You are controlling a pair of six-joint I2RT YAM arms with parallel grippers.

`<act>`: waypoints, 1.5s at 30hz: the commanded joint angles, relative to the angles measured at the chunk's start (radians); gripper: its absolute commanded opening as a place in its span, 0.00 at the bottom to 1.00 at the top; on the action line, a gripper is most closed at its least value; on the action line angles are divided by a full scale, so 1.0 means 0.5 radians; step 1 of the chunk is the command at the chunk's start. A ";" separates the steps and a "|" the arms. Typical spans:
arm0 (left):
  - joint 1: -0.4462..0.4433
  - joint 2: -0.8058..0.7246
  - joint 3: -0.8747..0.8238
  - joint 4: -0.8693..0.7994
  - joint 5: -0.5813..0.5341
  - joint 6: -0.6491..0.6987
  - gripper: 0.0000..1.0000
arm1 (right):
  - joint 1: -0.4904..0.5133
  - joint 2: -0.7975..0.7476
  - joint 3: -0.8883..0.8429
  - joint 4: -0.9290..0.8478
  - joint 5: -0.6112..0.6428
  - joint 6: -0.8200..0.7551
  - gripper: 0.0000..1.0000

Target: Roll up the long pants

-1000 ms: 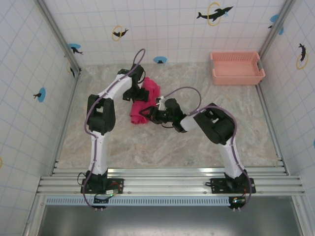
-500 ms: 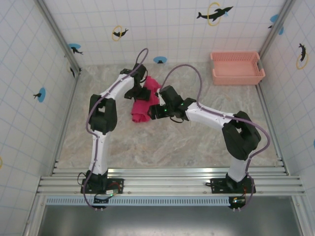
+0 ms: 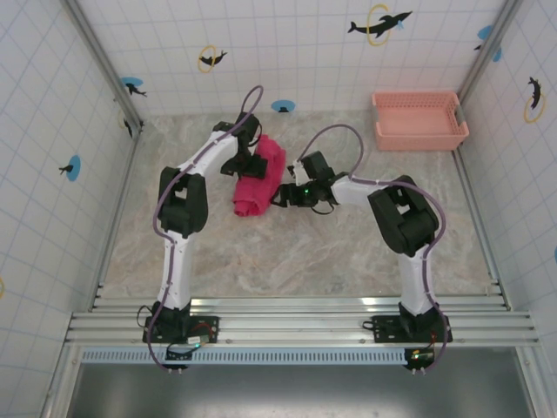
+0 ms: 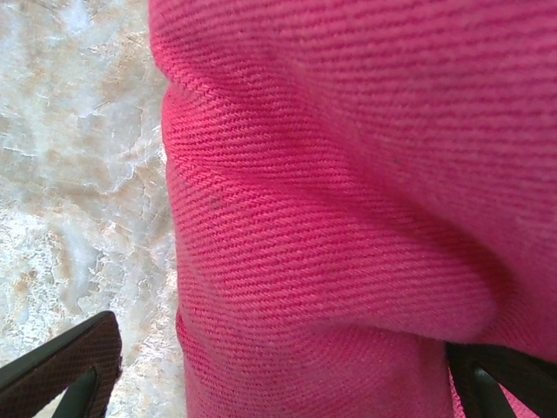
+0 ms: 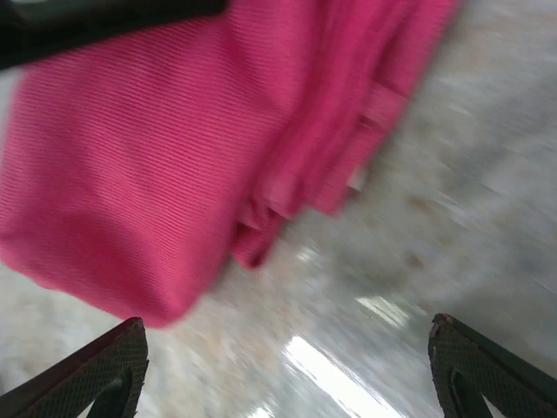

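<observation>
- The long pants [image 3: 259, 178] lie wadded into a compact magenta bundle at the far middle of the marble table [image 3: 348, 252], well apart from the pink basket [image 3: 418, 120] in the far right corner.
- The right gripper [image 5: 287, 374] has pulled back. A second ago it was pressed against the bundle's right side with its arm reaching out across the table; now it sits just beside the bundle's right edge.
- Its fingers have spread over that second and stand wide apart with nothing between them but bare tabletop. The pants' layered edge lies just ahead of it, in a wrist view blurred by motion.
- The left gripper [image 4: 278, 383] stays where it was, at the bundle's far left end. Its jaws are fully apart and cloth bulges up between them, though the left finger [image 4: 65, 366] stands clear of the fabric — so it brackets the pants rather than clamps them.
- The bundle itself has barely shifted and has kept its shape.
- By the look of it, the right arm has just let go after a tuck, so neither claw is gripping. The roll seems largely formed but lumpy, with loose folds showing along its right side — another tightening pass may be needed.
</observation>
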 commanded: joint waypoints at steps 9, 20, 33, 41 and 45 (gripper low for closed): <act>-0.030 0.304 -0.124 -0.126 -0.116 0.062 0.97 | 0.063 0.375 0.029 0.794 -0.240 0.751 0.87; -0.028 0.288 -0.166 -0.120 -0.098 0.064 0.97 | 0.241 0.522 0.185 0.770 0.024 0.943 0.74; -0.026 0.250 -0.230 -0.120 -0.042 0.079 0.97 | 0.303 0.528 -0.026 1.158 0.423 1.201 0.10; 0.058 0.138 -0.159 -0.164 0.064 0.075 0.97 | 0.251 0.179 -0.257 1.066 0.457 0.911 0.00; 0.189 0.005 0.016 -0.249 0.087 0.084 0.97 | 0.226 -0.087 -0.270 0.551 0.359 0.589 0.00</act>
